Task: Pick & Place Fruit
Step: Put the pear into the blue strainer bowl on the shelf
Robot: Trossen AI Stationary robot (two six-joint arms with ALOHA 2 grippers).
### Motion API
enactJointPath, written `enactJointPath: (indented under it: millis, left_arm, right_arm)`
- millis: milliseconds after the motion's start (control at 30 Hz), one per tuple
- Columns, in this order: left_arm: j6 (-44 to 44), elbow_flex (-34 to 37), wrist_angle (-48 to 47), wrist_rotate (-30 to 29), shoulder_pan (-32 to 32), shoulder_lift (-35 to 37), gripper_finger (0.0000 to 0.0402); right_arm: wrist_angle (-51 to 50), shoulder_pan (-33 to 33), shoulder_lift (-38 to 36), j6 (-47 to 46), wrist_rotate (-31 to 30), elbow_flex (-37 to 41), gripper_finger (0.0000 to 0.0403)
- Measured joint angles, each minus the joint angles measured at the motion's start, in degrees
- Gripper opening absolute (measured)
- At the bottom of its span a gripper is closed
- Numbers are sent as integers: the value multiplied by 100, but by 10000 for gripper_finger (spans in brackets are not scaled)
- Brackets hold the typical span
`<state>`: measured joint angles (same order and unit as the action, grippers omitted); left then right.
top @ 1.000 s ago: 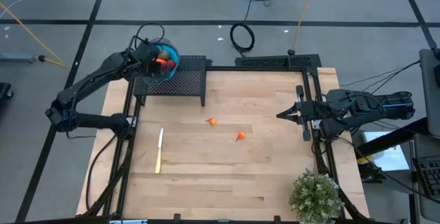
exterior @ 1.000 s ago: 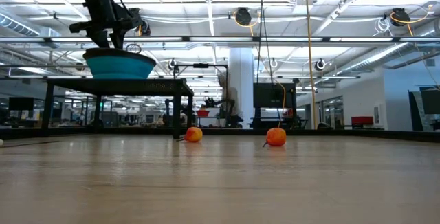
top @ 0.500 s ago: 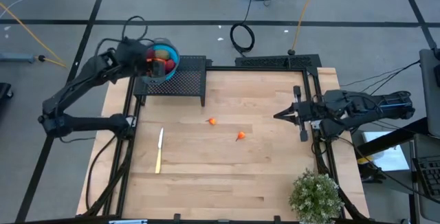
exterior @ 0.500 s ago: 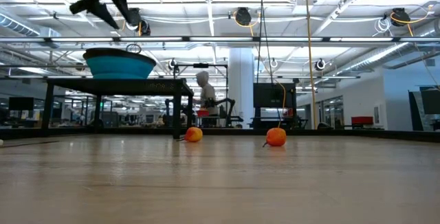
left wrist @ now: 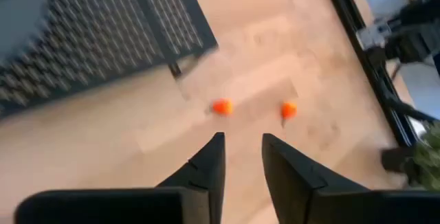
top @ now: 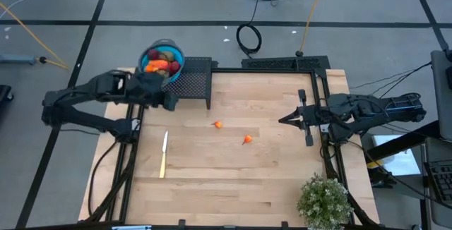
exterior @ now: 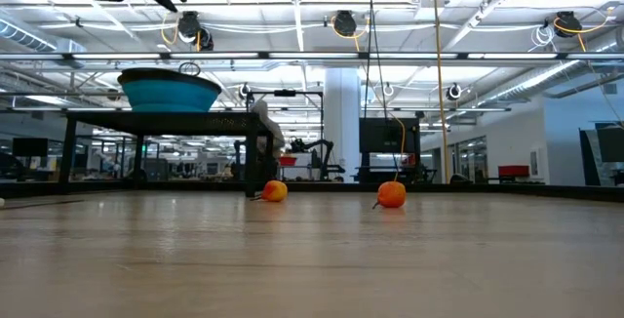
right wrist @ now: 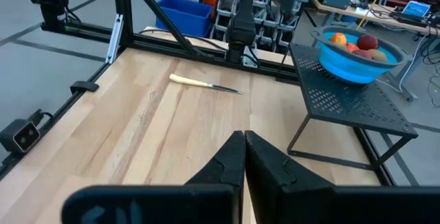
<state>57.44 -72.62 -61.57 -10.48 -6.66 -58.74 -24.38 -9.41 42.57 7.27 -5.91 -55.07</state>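
Observation:
A blue bowl (top: pixel 162 61) holding several pieces of fruit stands on a black perforated stand (top: pixel 189 82) at the table's far left. Two small orange fruits (top: pixel 217 124) (top: pixel 246 140) lie on the wooden table; the low view shows both orange fruits (exterior: pixel 275 190) (exterior: pixel 391 194). My left gripper (left wrist: pixel 242 141) hangs open and empty over the stand's near left corner (top: pixel 168 99), pointing down toward the orange fruits (left wrist: pixel 221 106) (left wrist: pixel 288 109). My right gripper (right wrist: pixel 244 139) is shut and empty, held level above the table's right edge (top: pixel 286 119).
A pale knife (top: pixel 164 154) lies near the table's left side. A potted plant (top: pixel 323 200) stands at the near right corner. A black frame (top: pixel 314 96) runs along the table's edges. A person (exterior: pixel 261 128) shows in the room beyond the table.
My left gripper has risen from just over the bowl and swung toward the table's near edge and middle. It now hangs beside the stand's near left corner, pointing at the two orange fruits. The fruit in the bowl now lies uncovered.

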Motion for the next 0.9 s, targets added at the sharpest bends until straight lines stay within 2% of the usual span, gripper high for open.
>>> enactJointPath:
  millis: [200, 433, 533, 733, 900]
  left_arm:
    - [889, 0, -3, -4, 796, -379, 55]
    - [1391, 2, -3, -5, 1389, -910, 6]
    - [1591, 2, -3, -9, 1547, -1096, 6]
    - [2118, 2, 13, -14, 1817, -1394, 19]
    - [2640, 2, 12, -2, 2127, -1614, 4]
  right_arm:
    - [-298, 0, -18, 250, 4, 0, 4]
    - [-599, 0, -398, 243, 20, 0, 4]
    - [-750, 1, -668, 176, 136, 0, 1]
    - [-867, -2, -1213, 55, 933, 245, 1]
    - [-849, -1, -1671, -133, 907, 735, 1]
